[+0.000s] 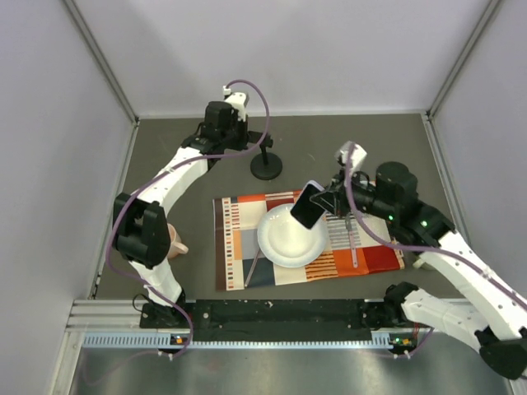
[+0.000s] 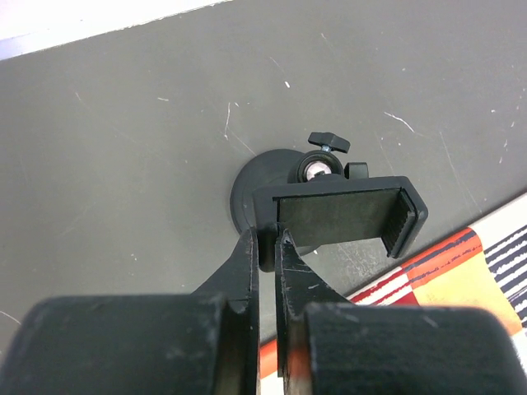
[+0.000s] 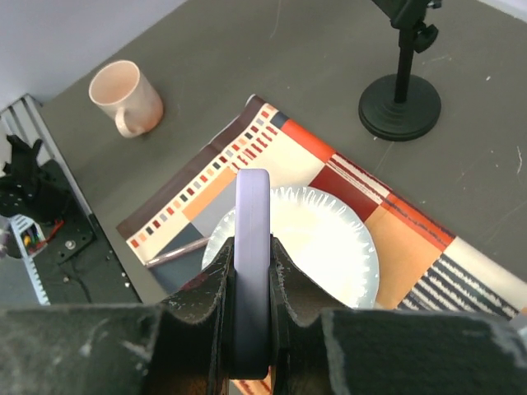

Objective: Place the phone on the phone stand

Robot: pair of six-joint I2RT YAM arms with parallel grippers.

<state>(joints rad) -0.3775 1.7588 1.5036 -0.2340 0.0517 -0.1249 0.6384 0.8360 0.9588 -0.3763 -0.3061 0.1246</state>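
The phone [image 1: 309, 204], black screen with a lavender edge, is pinched edge-up in my shut right gripper [image 1: 328, 202] and held above the white plate [image 1: 284, 243]. In the right wrist view the phone's edge [image 3: 252, 206] stands between the fingers of the right gripper [image 3: 251, 247]. The black phone stand [image 1: 265, 169] stands on the table at the back centre, and its disc base shows in the right wrist view [image 3: 399, 107]. My left gripper [image 1: 249, 140] is shut on the left side of the stand's cradle [image 2: 338, 216], seen close in the left wrist view [image 2: 268, 239].
A striped orange, red and grey placemat [image 1: 239, 239] lies under the plate, with a utensil [image 1: 352, 239] on its right and another [image 1: 254, 265] on its left. A pink mug [image 3: 125, 97] stands left of the mat, by the left arm. Grey walls enclose the table.
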